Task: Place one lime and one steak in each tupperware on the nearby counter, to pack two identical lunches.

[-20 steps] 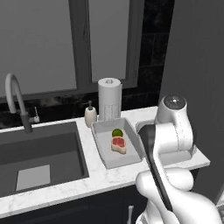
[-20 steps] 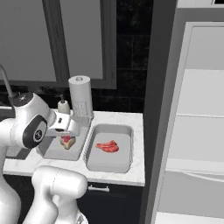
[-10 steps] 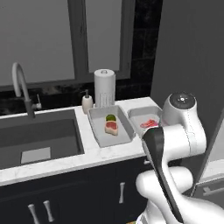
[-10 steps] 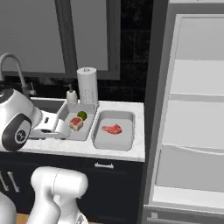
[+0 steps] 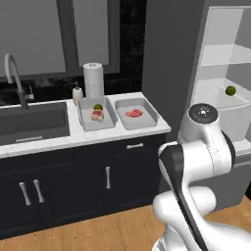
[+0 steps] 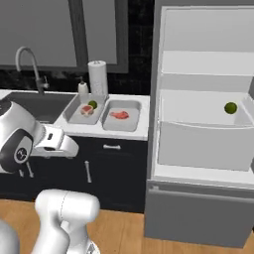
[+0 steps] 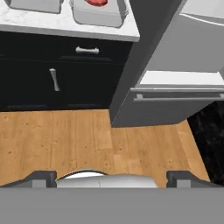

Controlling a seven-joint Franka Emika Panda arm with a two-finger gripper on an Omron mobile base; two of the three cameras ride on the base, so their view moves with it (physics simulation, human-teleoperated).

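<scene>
So the gripper [image 7: 111, 177] has its two dark fingertips spread wide with nothing between them, hanging over the wooden plank floor [image 7: 87, 140] in front of the dark cabinets [image 7: 57, 83] with their silver bar handles.

Up on the counter [image 5: 122, 135], white and faintly marbled, two shallow light-grey tupperware trays sit side by side, long axes running from the front edge toward the wall. The left tupperware [image 5: 87, 122] holds a thick steak block [image 5: 97, 115], red on top with pale sides, and a small round dark-green lime [image 5: 98, 107] just behind it, touching or nearly so. The right tupperware [image 5: 147, 115] has only a flat pink-red steak slab [image 5: 133, 113], lying roughly across the tray.

The second lime [image 6: 230, 107] sits on a white fridge shelf [image 6: 198, 111], near its right end, well apart from the trays.

Behind the trays there's a paper towel roll [image 5: 93, 80] standing upright and a small soap bottle [image 5: 77, 93], with the dark sink [image 5: 29, 122] and curved faucet [image 5: 14, 78] off to the left.
</scene>
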